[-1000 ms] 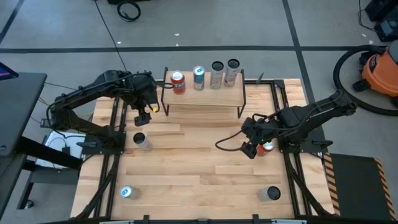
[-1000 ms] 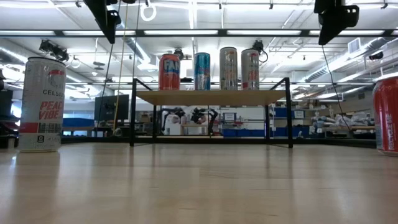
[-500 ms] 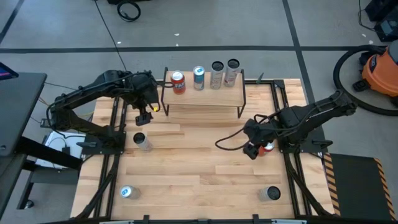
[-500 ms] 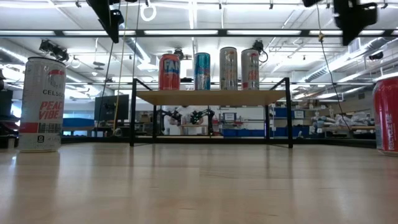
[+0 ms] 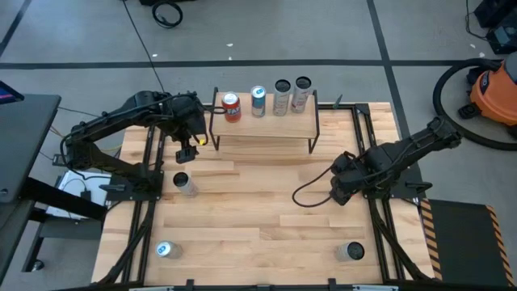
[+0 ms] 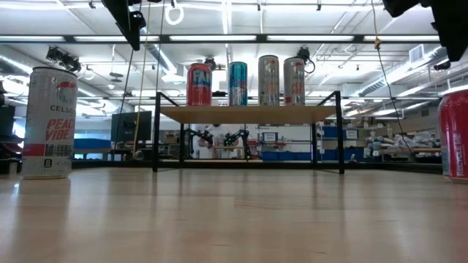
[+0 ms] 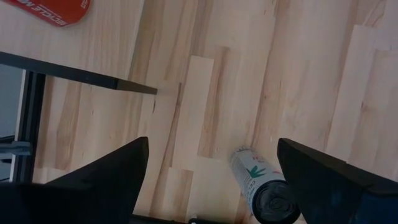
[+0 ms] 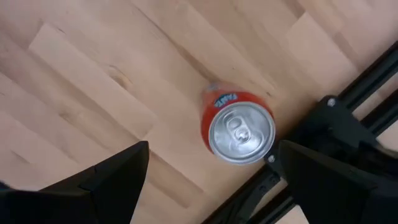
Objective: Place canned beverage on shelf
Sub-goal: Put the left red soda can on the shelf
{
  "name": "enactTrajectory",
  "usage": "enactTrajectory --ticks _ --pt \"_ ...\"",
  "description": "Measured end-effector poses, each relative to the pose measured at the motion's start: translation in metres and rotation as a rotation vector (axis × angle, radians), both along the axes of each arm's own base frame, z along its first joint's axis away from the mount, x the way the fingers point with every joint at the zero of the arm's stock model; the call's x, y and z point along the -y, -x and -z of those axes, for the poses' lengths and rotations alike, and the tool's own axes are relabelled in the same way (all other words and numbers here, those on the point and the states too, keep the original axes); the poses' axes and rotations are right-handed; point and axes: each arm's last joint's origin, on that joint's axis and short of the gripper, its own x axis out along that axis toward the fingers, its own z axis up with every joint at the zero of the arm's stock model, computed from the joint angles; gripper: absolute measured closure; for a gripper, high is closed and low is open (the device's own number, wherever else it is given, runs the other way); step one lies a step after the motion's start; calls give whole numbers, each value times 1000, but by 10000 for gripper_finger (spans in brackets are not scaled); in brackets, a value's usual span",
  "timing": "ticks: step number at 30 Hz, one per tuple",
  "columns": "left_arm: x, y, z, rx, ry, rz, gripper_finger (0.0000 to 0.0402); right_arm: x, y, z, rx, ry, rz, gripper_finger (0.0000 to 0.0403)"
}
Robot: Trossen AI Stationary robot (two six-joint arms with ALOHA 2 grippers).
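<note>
A red can (image 8: 239, 127) stands upright on the table near its right edge, beside the black frame; it also shows in the low view (image 6: 455, 135). My right gripper (image 8: 212, 149) hangs open above it, pointing straight down (image 5: 340, 192), clear of the can. The shelf (image 5: 265, 125) stands at the far middle on thin black legs, with several cans (image 6: 248, 82) upright on its board. My left gripper (image 5: 187, 151) waits open, high beside the shelf's left end. A white can (image 7: 264, 186) stands upright on the table below it.
Two more cans stand near the table's front edge, one at the left (image 5: 165, 250) and one at the right (image 5: 353, 252). Black frame rails (image 5: 370, 162) run along both sides of the table. Bare wood lies between the shelf and the front cans.
My right gripper has gone toward the table's right edge, over the red can, which it now covers in the high view. It has tipped to point straight down and has rolled. Its fingers have stayed open.
</note>
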Motion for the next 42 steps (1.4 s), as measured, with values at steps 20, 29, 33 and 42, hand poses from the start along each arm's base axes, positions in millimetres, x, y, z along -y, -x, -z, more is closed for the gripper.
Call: enactTrajectory --ticks 20,29,33,42 --pt "0 0 0 1 1 -2 44 -20 17 26 10 137 134 35" --pt "0 0 0 2 2 -8 44 -22 15 48 26 124 164 35" --pt "0 0 0 2 3 -8 44 -22 17 59 -1 118 170 35" --pt "0 -1 0 7 1 -7 44 -23 17 59 1 102 178 35"
